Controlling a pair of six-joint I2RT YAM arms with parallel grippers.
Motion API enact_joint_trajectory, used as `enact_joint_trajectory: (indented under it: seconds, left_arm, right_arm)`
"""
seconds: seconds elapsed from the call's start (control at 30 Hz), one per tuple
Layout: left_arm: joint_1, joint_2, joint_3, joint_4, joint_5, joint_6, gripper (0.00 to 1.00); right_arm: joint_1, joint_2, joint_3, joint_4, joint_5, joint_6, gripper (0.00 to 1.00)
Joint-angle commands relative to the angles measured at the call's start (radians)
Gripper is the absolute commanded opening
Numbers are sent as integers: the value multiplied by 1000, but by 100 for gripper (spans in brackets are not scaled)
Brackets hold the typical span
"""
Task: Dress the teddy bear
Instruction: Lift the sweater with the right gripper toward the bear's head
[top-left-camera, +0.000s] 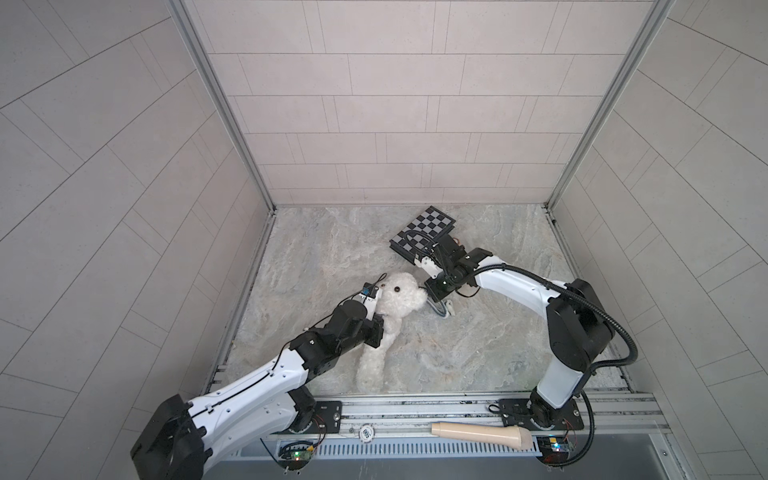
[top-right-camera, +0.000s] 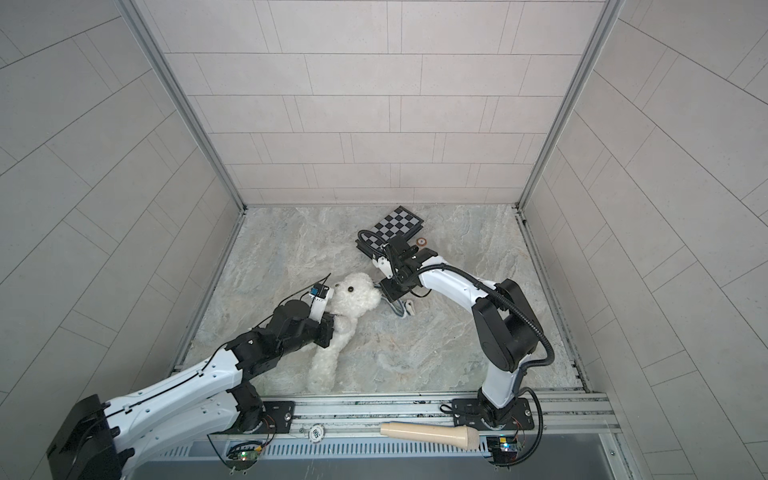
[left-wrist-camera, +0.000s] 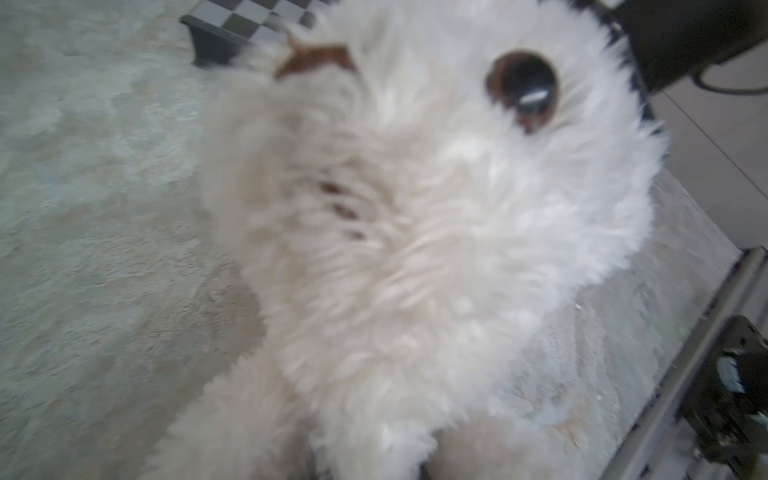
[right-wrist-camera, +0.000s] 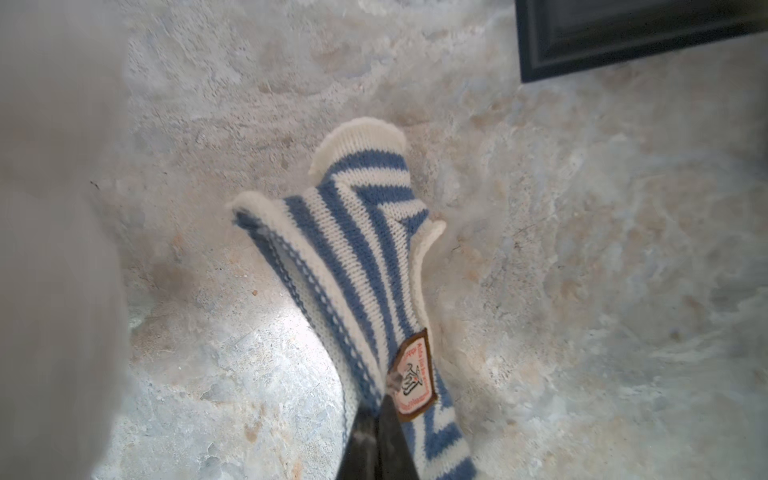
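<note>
Pickup step — right tool (right-wrist-camera: 384, 401) pinched shut on striped shirt (right-wrist-camera: 357, 249). Left tool (top-left-camera: 377, 328) against teddy bear (top-left-camera: 376, 365), grip unreadable — next likely needs hem (right-wrist-camera: 266, 232) spread over its head (top-left-camera: 401, 293).

teddy bear (top-left-camera: 109, 297) — fluffy plush | striped shirt (right-wrist-camera: 357, 257) — knit cloth | matt stone table (top-left-camera: 457, 332)

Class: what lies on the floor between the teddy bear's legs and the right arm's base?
Nothing: between the teddy bear and the right arm's base, only bare marble floor shows in both top views.
</note>
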Motion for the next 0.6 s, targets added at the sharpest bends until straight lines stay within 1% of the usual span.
enact_joint_trajectory:
  seconds: [0.0,0.1,0.23,0.3,0.43,0.57]
  left_arm:
    - [-73,-1,29,67,37,74,0]
    - [-91,10,21,73,16,78,0]
    - [-82,-22,9,55,-84,44,0]
    - [-60,-42,3,49,-107,23,0]
    - [14,-70,-26,37,-99,-32,0]
    - [61,-90,-45,14,-113,-73,0]
  right_arm:
    - [-5,-72,-35,21,-7,-57,0]
    - [-5,-132,-69,55,-31,-90,0]
    - [-7,-174,-140,115,-3,-91,0]
    - [-8,-162,-161,121,12,-96,0]
    - [-8,-120,-166,89,8,-53,0]
    - [-7,-109,-223,150,-6,-19,0]
